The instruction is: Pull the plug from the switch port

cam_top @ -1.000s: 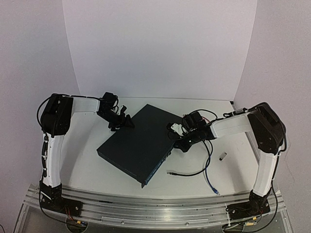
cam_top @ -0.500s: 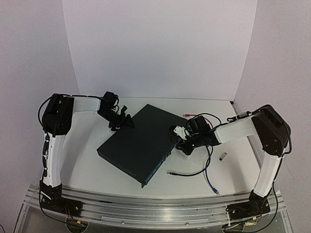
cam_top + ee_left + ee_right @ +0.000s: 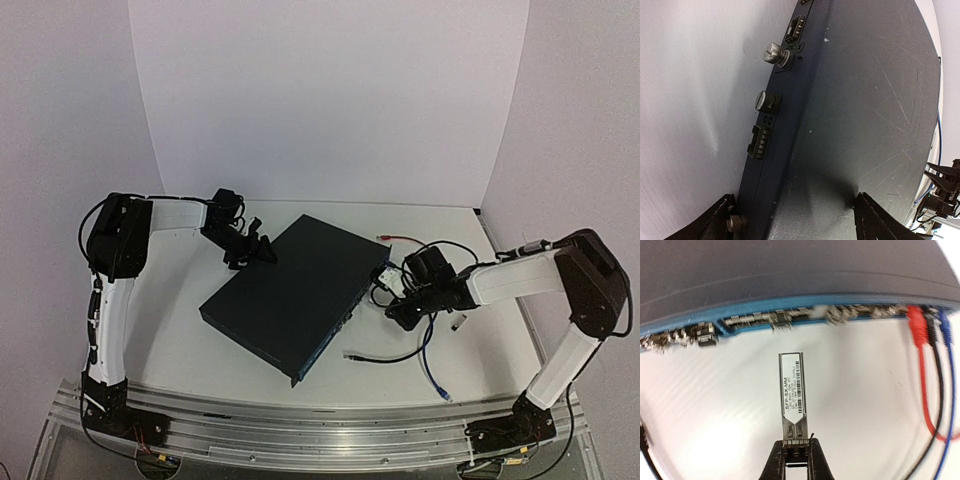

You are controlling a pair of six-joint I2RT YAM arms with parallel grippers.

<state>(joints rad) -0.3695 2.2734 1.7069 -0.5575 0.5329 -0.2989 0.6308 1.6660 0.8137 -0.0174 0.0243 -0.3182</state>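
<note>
A white table [image 3: 190, 365] is sitting inside plain white walls [image 3: 320, 100], and the switch [image 3: 285, 295] is lying flat and skewed at the centre of the top view, its socket face [image 3: 775, 317] turning toward the lower right. The left gripper [image 3: 250, 250] is reaching in from the upper left and meeting the switch's upper-left edge. In the left wrist view its fingers [image 3: 875, 220] are standing well apart at the bottom corners, one over the dark top, the other beside the rear face with its knobs [image 3: 775, 51]. Whether they are pressing on the box I cannot tell. In the right wrist view the right gripper [image 3: 796, 455] is pinching narrowly at the bottom centre, clamping the tail of the plug [image 3: 792, 390], a silver labelled module pointing up the frame. The plug is hanging over bare table, clear of the sockets running across the upper part of that view. At the upper right a red cable [image 3: 920, 355] and a blue cable [image 3: 946, 390] are sitting in the end sockets, with a black one between them. In the top view a small grey piece [image 3: 458, 322] is lying on the table at the right, near the right arm
</note>
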